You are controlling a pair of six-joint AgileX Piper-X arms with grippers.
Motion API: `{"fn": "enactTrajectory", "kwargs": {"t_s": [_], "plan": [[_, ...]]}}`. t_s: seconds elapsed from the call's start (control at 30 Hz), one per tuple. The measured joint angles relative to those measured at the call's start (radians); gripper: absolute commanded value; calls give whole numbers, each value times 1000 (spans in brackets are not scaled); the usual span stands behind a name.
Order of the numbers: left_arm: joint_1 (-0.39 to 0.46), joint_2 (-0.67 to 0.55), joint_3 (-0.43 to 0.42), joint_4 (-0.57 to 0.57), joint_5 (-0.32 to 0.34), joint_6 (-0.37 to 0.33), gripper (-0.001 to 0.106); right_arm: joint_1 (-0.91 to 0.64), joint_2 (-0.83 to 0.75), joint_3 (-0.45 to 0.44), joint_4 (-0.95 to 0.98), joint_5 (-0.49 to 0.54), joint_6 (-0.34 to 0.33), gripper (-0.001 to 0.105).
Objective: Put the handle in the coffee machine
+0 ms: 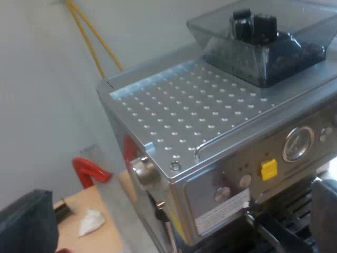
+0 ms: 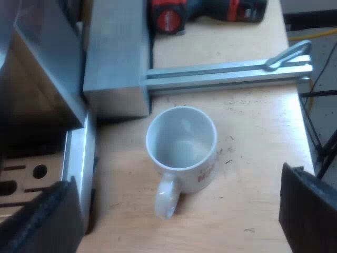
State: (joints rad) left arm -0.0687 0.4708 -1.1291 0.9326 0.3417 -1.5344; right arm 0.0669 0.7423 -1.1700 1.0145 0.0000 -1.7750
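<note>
Wide-spread right gripper hangs over upright mug, beside espresso machine.

We can read no word or number here. The mug bears red lettering on its side, too blurred for us to make out. The espresso machine carries a white sticker of fine print on its front and a yellow tag, both illegible to us.
</note>
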Motion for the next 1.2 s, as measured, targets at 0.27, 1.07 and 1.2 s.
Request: {"fn": "enactTrajectory", "kwargs": {"t_s": [0.27, 1.07, 1.2], "plan": [[0, -89, 0, 90, -66, 67, 105, -212, -105, 128, -27, -104, -35, 78], [127, -487, 73, 342, -121, 98, 105, -221, -751, 267, 71, -175, -63, 78], [127, -489, 80, 478, -121, 154, 105, -221, -750, 244, 205, -196, -128, 78]]}}
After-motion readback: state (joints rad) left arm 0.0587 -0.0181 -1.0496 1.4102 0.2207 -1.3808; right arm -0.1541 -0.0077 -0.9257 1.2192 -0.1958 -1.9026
